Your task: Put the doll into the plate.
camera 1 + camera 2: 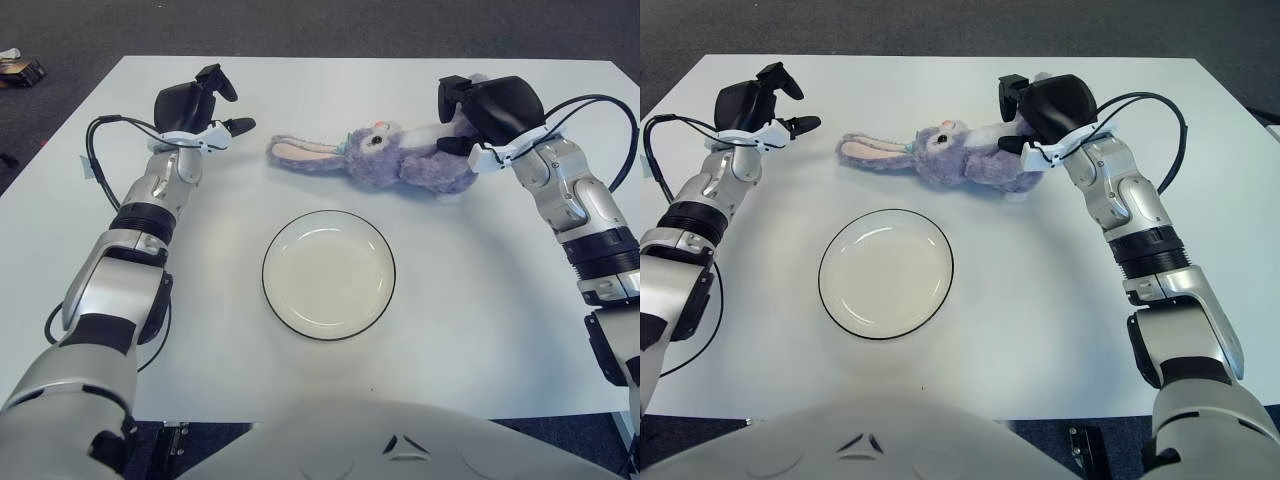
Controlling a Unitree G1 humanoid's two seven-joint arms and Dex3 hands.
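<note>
- The right hand [462,118] sits at the doll's rump end, on the far side of the plate and to its right; the fingers curl against the plush body and appear to grip it, though the contact itself is partly hidden.
- The left hand [200,110] is also beyond the plate, off to its left, fingers spread and holding nothing, with a clear gap between it and the ear tips.
- The doll [395,158], a purple rabbit, lies on the white table [480,330] just past the plate's far rim, not touching it.
- Its long axis runs left to right, ears toward the left hand, body toward the right.
- The plate [328,275] is empty and lies nearer the robot than the doll.
- Judgement: the right hand is the nearer and already on the doll; the move is to draw it toward the robot, over the rim.
</note>
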